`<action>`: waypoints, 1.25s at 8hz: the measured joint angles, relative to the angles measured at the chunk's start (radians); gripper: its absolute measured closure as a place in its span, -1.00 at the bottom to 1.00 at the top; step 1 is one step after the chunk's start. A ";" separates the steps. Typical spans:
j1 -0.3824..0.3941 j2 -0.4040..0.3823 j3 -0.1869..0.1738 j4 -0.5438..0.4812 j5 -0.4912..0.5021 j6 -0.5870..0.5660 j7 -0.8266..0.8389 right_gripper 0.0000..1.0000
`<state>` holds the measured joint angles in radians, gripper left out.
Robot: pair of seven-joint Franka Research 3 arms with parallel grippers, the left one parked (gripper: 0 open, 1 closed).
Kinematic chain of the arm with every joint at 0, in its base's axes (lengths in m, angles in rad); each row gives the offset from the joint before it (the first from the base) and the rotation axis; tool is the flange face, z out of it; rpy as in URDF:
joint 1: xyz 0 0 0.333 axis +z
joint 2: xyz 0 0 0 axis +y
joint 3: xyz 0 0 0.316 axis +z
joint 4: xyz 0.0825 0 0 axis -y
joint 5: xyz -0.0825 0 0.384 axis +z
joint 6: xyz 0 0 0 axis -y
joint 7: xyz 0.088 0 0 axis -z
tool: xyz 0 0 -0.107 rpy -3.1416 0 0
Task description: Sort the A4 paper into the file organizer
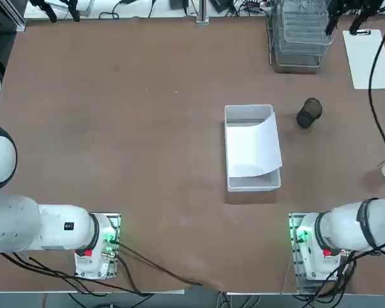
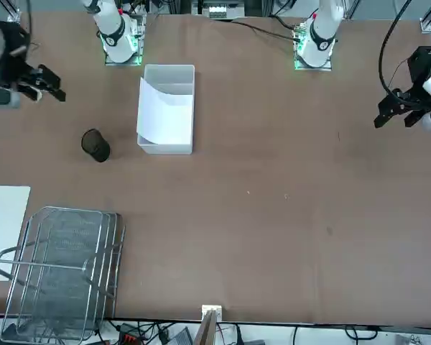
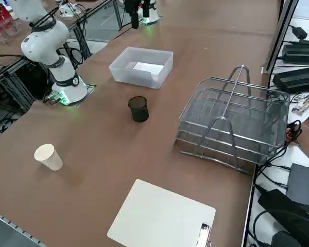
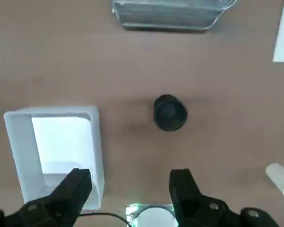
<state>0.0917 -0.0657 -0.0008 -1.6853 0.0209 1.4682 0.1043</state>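
The A4 paper (image 1: 252, 146) is a plain white curled sheet lying in the translucent white bin (image 1: 248, 110), with one edge rising over the rim. It also shows in the front view (image 2: 161, 115) and the side view (image 3: 148, 67). The file organizer (image 1: 299, 35), a silver wire mesh tray rack, stands at the table's far right (image 2: 61, 269) (image 3: 232, 126). My right gripper (image 4: 130, 182) hangs high above the table, near its own base, open and holding nothing. From the wrist view it looks down on the paper (image 4: 61, 142) and the organizer (image 4: 168, 14).
A black mesh pen cup (image 1: 308, 113) stands between the bin and the organizer. A clipboard with a white sheet (image 1: 371, 58) lies right of the organizer. A paper cup (image 3: 48, 156) stands near the table's right edge.
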 joint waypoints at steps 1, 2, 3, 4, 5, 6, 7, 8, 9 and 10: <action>0.024 -0.001 0.000 -0.041 0.002 0.018 0.022 -1.00; 0.052 -0.008 0.001 -0.091 0.004 0.052 0.052 -0.98; 0.084 -0.024 0.001 -0.153 0.004 0.096 0.080 -0.98; 0.109 -0.051 0.002 -0.227 0.004 0.148 0.094 -0.96; 0.131 -0.086 0.002 -0.305 0.004 0.196 0.098 -0.95; 0.151 -0.116 0.002 -0.375 0.004 0.235 0.100 -0.95; 0.170 -0.135 0.003 -0.430 0.005 0.268 0.101 -0.92; 0.187 -0.143 0.003 -0.476 0.014 0.306 0.105 -0.89; 0.204 -0.144 0.003 -0.514 0.027 0.349 0.115 -0.89; 0.228 -0.143 0.003 -0.552 0.036 0.399 0.141 -0.85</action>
<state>0.3195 -0.2088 0.0019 -2.2370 0.0569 1.8677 0.2453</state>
